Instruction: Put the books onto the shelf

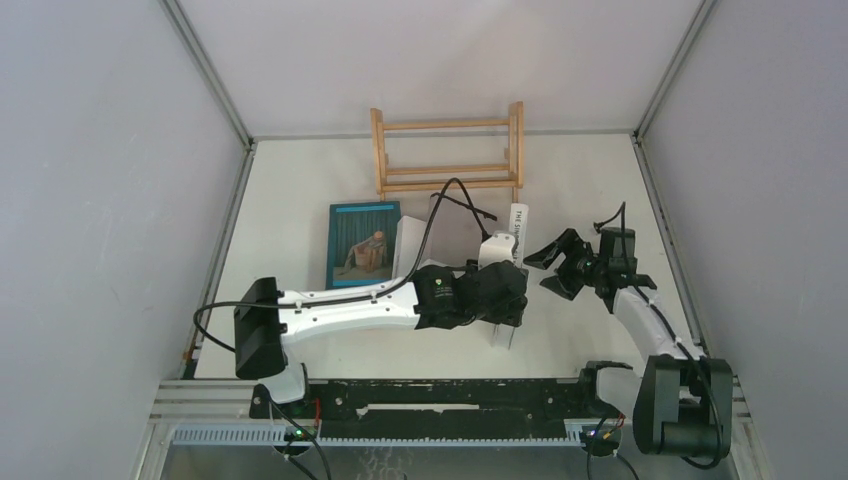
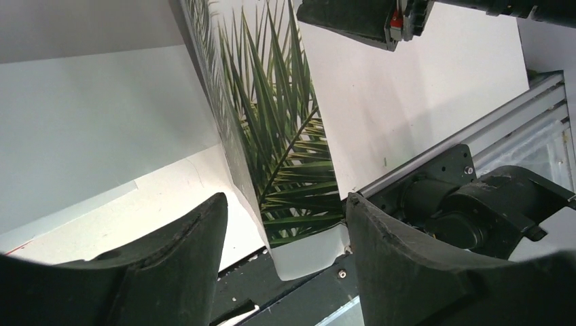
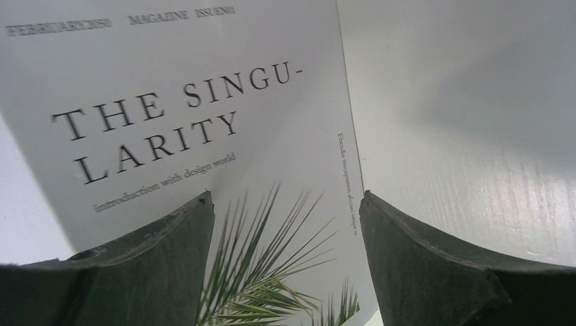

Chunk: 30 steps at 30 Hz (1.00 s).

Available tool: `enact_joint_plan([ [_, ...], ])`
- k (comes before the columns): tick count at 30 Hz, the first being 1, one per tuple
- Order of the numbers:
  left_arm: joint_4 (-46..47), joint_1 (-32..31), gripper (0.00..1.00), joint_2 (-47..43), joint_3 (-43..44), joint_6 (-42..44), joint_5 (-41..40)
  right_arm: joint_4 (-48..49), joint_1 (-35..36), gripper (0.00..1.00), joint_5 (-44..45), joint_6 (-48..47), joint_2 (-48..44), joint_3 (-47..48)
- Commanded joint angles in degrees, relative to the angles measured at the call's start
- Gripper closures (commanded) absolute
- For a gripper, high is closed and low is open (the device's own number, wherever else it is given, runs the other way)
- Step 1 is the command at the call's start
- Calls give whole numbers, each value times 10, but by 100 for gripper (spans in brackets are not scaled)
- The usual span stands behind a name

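Top external view, items listed from your left to right; teal book (image 1: pixel 363 243): flat on the table (image 1: pixel 290 200), cover up, its title too small for you to read; white book (image 1: pixel 408 240): just beside the teal one, lower part hidden under the left arm, no lettering you can make out; shelf (image 1: pixel 447 155): at the back of the table by the wall, slats and both end posts in full view, every book you can see lying or standing on the table in front of it; left gripper (image 2: pixel 285 207): hidden beneath its own wrist from above; in the left wrist view its fingers stand on either side of the lower corner of The Singularity book (image 1: pixel 518 222), and you cannot tell whether a pad presses on it; that book stands upright, mid-table, top cut off in both wrist views; right gripper (image 1: pixel 550 272): jaws spread wide, holding nothing, facing the palm-leaf cover.
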Motion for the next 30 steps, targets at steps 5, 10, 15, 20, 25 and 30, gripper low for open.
enact_joint_plan([
  [5, 12, -5, 30, -2, 34, 24, 11, -53, -2, 14, 77, 6, -81, 50],
  [10, 23, -6, 30, -11, 24, 28, 16, -82, -1, 14, 106, 8, -109, 71],
  [15, 32, -5, 29, -25, 15, 36, 14, -115, 15, 14, 145, 4, -131, 107],
  [20, 41, -6, 28, -45, -1, 44, 13, -159, 71, 14, 205, -4, -139, 160],
  [25, 49, -6, 25, -71, -16, 52, 7, -193, 116, 14, 252, -5, -135, 205],
  [30, 59, -6, 22, -102, -36, 58, 2, -233, 171, 14, 308, -9, -117, 254],
])
